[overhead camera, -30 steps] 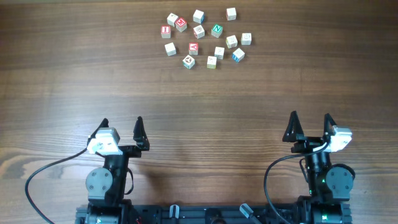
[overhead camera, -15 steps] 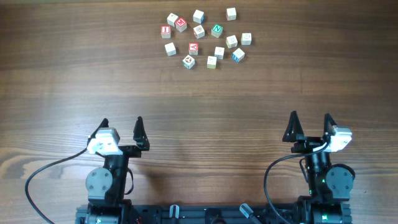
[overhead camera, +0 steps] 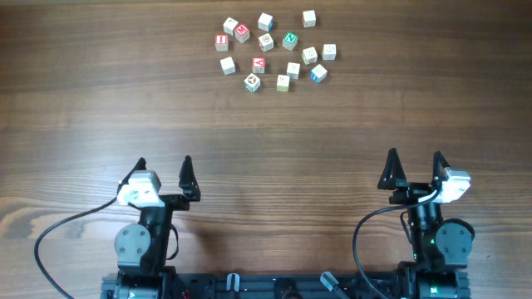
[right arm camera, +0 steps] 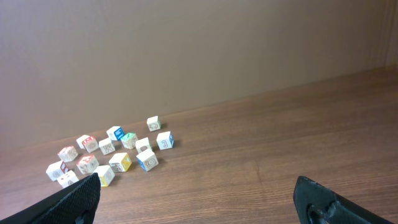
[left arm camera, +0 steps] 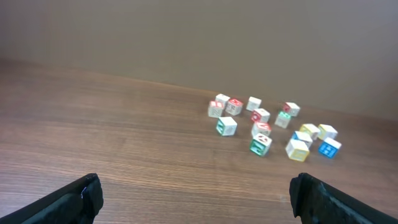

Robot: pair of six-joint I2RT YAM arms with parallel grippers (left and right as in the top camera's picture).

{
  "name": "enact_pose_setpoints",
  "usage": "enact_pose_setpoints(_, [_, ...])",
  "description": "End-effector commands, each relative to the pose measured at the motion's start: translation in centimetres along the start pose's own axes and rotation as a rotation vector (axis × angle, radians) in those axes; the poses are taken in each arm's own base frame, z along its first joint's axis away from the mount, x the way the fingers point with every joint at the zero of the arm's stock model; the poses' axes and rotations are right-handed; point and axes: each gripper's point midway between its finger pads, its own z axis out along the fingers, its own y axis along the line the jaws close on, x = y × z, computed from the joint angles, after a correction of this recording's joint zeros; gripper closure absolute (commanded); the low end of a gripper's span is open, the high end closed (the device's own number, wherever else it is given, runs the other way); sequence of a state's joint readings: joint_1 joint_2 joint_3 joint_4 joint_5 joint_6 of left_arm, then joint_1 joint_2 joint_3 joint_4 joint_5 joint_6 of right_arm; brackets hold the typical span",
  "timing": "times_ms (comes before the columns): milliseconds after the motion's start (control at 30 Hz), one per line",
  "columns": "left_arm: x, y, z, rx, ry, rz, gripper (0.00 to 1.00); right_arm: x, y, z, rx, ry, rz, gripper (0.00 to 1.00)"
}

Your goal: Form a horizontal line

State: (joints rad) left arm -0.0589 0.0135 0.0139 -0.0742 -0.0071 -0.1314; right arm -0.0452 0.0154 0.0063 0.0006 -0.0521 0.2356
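Note:
Several small pale wooden letter cubes lie in a loose cluster (overhead camera: 266,41) at the far middle of the table. Some have red letters, such as one cube (overhead camera: 258,64); others have green or blue marks (overhead camera: 289,39). No straight row of three shows among them. The cluster also shows in the left wrist view (left arm camera: 227,126) and in the right wrist view (right arm camera: 148,160). My left gripper (overhead camera: 162,164) (left arm camera: 196,190) is open and empty near the front left. My right gripper (overhead camera: 415,156) (right arm camera: 198,190) is open and empty near the front right. Both are far from the cubes.
The brown wooden table (overhead camera: 266,133) stretches between the grippers and the cubes. The arm bases and cables sit at the front edge (overhead camera: 274,286). A plain wall stands behind the table's far edge (left arm camera: 186,37).

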Motion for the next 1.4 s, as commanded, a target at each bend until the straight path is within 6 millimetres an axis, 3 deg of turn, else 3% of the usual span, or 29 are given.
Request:
enact_pose_setpoints(0, [0.4, -1.8, -0.1, 0.105, 0.014, 0.019, 0.00, -0.1, 0.1, 0.0, -0.008, -0.007, -0.016, 0.00])
enact_pose_setpoints(300, [0.2, -5.1, -0.8, 0.296, 0.032, -0.041, 0.00, -0.2, 0.1, 0.0, -0.008, -0.007, -0.016, 0.00])
enact_pose_setpoints(733, [-6.2, -7.0, -2.6, 0.334, 0.034, -0.052, 0.00, -0.1, 0.1, 0.0, -0.008, -0.007, -0.016, 0.00])
enact_pose_setpoints(900, [-7.3, -7.9, -1.6, 0.361, 0.116, -0.061, 0.00, -0.2, 0.1, 0.0, -0.008, -0.007, -0.016, 0.00])
enact_pose_setpoints(1100, [-8.3, -10.3, 1.2, 0.452, 0.319, -0.107, 0.00, -0.2, 0.1, 0.0, -0.008, -0.007, -0.017, 0.00])
enact_pose_setpoints(1300, [-8.0, -10.7, 4.6, 0.417, 0.560, -0.175, 0.00, -0.2, 0.1, 0.0, -0.008, -0.007, -0.016, 0.00])
enact_pose_setpoints(1367, [-7.1, -10.9, 5.5, 0.421, 0.619, -0.196, 0.00, -0.2, 0.1, 0.0, -0.008, -0.007, -0.016, 0.00])
